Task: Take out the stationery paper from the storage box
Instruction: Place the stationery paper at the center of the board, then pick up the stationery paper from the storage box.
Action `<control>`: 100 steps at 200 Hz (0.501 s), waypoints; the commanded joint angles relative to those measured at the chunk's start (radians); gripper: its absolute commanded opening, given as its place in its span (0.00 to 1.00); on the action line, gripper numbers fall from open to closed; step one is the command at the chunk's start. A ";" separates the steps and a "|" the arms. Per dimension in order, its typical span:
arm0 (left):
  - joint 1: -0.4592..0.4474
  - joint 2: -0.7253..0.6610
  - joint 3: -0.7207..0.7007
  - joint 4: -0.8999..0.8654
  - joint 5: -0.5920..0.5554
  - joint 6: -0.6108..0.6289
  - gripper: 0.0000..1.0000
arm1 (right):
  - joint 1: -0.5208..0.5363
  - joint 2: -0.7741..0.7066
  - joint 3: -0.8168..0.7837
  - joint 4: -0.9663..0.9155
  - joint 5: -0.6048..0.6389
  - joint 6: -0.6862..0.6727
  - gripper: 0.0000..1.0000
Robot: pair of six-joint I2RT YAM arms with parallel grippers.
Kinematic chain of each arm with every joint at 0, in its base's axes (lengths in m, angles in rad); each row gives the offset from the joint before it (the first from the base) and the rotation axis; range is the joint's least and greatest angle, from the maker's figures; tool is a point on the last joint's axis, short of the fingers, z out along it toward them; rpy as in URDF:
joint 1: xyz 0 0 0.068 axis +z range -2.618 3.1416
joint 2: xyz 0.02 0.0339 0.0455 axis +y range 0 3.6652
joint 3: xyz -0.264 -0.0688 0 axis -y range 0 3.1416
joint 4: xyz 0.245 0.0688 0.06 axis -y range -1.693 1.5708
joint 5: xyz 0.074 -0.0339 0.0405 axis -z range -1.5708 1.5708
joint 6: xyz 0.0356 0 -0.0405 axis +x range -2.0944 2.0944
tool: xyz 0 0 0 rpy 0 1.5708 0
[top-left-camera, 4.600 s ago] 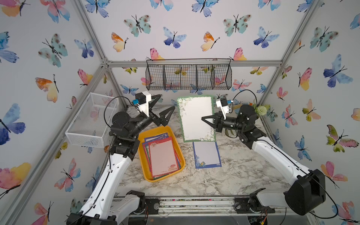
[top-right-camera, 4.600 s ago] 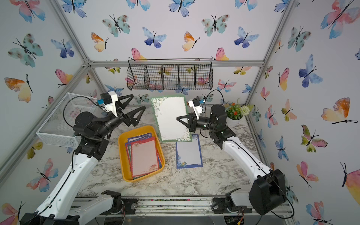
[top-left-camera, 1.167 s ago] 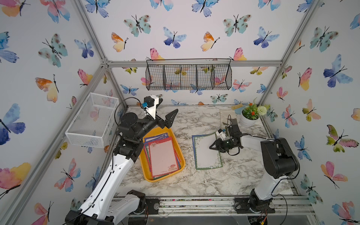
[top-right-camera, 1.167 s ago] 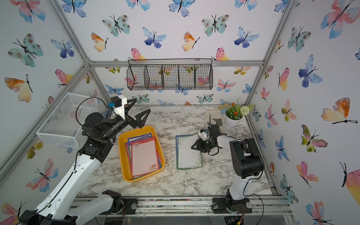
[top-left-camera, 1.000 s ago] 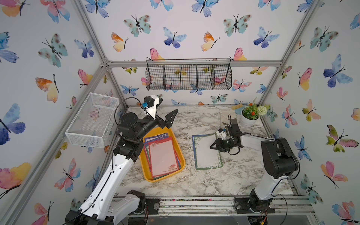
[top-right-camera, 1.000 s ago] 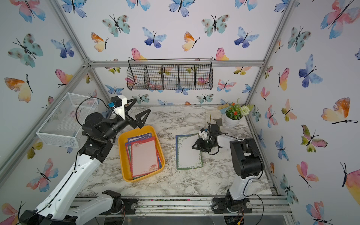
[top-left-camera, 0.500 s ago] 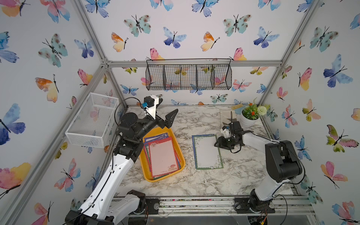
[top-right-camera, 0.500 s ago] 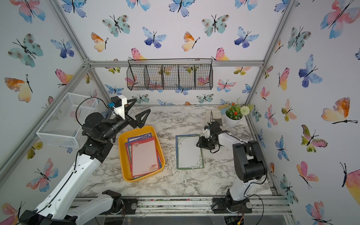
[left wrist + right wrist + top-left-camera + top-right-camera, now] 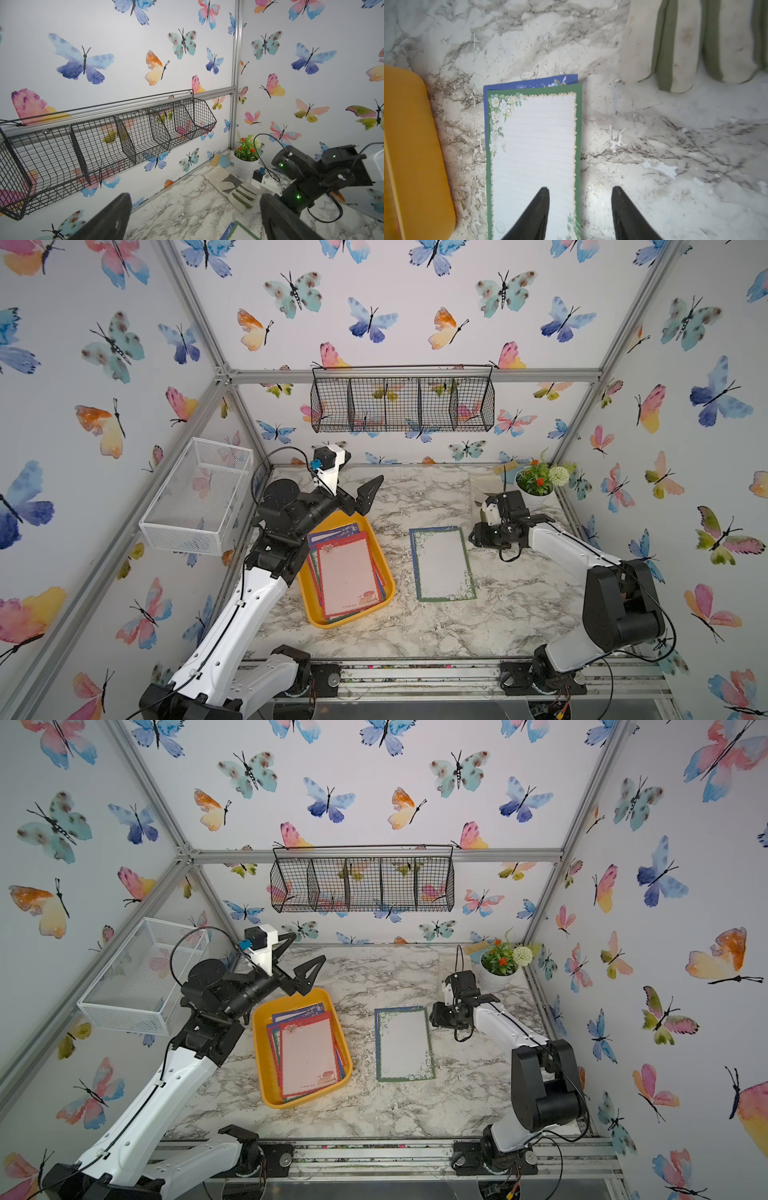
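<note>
**Right gripper [image 9: 580, 189] has let go of the green-bordered sheet [image 9: 442, 564] on the table [image 9: 519, 614].**
Seconds ago I had that sheet upright in the air. It now lies flat on a blue sheet [image 9: 529, 84], and the jaws stand apart and empty, raised just off its right edge. The remaining stationery paper [image 9: 349, 572] sits in the storage box [image 9: 308, 601], so extraction is not finished. The left gripper [image 9: 307, 947] hangs wide apart over the box's far end. I cannot count the sheets under the red-bordered top one, and the blue sheet is almost wholly covered.
</note>
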 commanded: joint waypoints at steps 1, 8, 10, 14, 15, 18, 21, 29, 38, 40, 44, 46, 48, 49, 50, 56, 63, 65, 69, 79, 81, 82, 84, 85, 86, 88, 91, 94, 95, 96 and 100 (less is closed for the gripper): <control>-0.005 0.033 0.063 -0.080 -0.029 0.018 0.99 | -0.006 -0.064 0.036 -0.031 0.095 -0.047 0.52; -0.005 0.041 0.078 -0.105 -0.035 0.014 0.99 | -0.006 -0.087 0.037 -0.029 0.112 -0.055 0.52; -0.006 0.043 0.083 -0.113 -0.036 0.012 1.00 | -0.006 -0.093 0.037 -0.029 0.117 -0.058 0.52; -0.006 0.048 0.092 -0.129 -0.042 0.009 1.00 | -0.006 -0.107 0.036 -0.027 0.126 -0.064 0.52; -0.006 0.048 0.096 -0.133 -0.042 0.008 1.00 | -0.006 -0.110 0.035 -0.027 0.127 -0.065 0.52; -0.007 0.052 0.104 -0.147 -0.046 0.004 1.00 | -0.005 -0.120 0.035 -0.023 0.132 -0.068 0.52; -0.007 0.055 0.110 -0.159 -0.049 0.000 1.00 | -0.006 -0.130 0.033 -0.021 0.137 -0.073 0.52; -0.007 0.062 0.130 -0.193 -0.060 -0.011 0.99 | -0.006 -0.156 0.030 -0.014 0.146 -0.079 0.52; -0.007 0.067 0.144 -0.228 -0.073 -0.027 0.99 | -0.006 -0.186 0.023 -0.003 0.154 -0.081 0.52; -0.005 0.069 0.148 -0.236 -0.076 -0.030 0.99 | -0.006 -0.192 0.021 -0.001 0.154 -0.081 0.52; -0.006 0.072 0.153 -0.252 -0.081 -0.036 0.99 | -0.005 -0.203 0.018 0.006 0.151 -0.081 0.51; -0.007 0.073 0.156 -0.261 -0.083 -0.040 0.98 | -0.005 -0.208 0.016 0.009 0.151 -0.081 0.52; -0.007 0.074 0.158 -0.267 -0.086 -0.042 0.98 | -0.005 -0.215 0.013 0.012 0.148 -0.082 0.51; -0.007 0.075 0.159 -0.273 -0.088 -0.044 0.98 | -0.005 -0.220 0.010 0.016 0.143 -0.082 0.51; -0.007 0.076 0.160 -0.278 -0.088 -0.045 0.98 | -0.005 -0.220 0.010 0.016 0.143 -0.082 0.51; -0.007 0.079 0.164 -0.303 -0.096 -0.054 0.98 | -0.005 -0.235 0.005 0.028 0.134 -0.083 0.51; -0.007 0.085 0.168 -0.341 -0.101 -0.064 0.98 | -0.005 -0.251 -0.004 0.046 0.119 -0.089 0.51; -0.006 0.088 0.170 -0.352 -0.102 -0.066 0.98 | -0.005 -0.255 -0.006 0.049 0.116 -0.091 0.51; -0.007 0.092 0.173 -0.372 -0.106 -0.068 0.98 | -0.005 -0.260 -0.008 0.058 0.109 -0.098 0.51; -0.007 0.106 0.182 -0.445 -0.120 -0.077 0.97 | -0.005 -0.273 -0.007 0.066 0.102 -0.108 0.50; -0.007 0.109 0.183 -0.459 -0.124 -0.079 0.97 | -0.005 -0.274 -0.007 0.067 0.102 -0.110 0.50; -0.006 0.109 0.183 -0.462 -0.127 -0.080 0.96 | -0.005 -0.275 -0.007 0.067 0.102 -0.112 0.51; -0.006 0.111 0.184 -0.476 -0.131 -0.082 0.96 | -0.005 -0.276 -0.004 0.066 0.101 -0.113 0.50; -0.006 0.113 0.184 -0.484 -0.134 -0.083 0.96 | -0.005 -0.275 -0.003 0.066 0.102 -0.114 0.50; -0.006 0.115 0.185 -0.491 -0.137 -0.084 0.96 | -0.005 -0.276 -0.002 0.066 0.103 -0.113 0.50; -0.007 0.117 0.183 -0.502 -0.143 -0.087 0.96 | -0.004 -0.277 -0.001 0.065 0.102 -0.115 0.50; -0.006 0.119 0.180 -0.521 -0.151 -0.091 0.95 | -0.004 -0.278 0.001 0.065 0.101 -0.117 0.50; -0.006 0.123 0.178 -0.535 -0.160 -0.094 0.95 | -0.004 -0.277 0.005 0.065 0.101 -0.117 0.50; -0.007 0.124 0.178 -0.542 -0.164 -0.095 0.95 | -0.005 -0.277 0.005 0.065 0.101 -0.117 0.50; -0.007 0.125 0.176 -0.547 -0.167 -0.096 0.94 | -0.004 -0.277 0.006 0.064 0.101 -0.116 0.50; -0.006 0.127 0.171 -0.566 -0.180 -0.098 0.94 | -0.004 -0.277 0.010 0.063 0.098 -0.117 0.50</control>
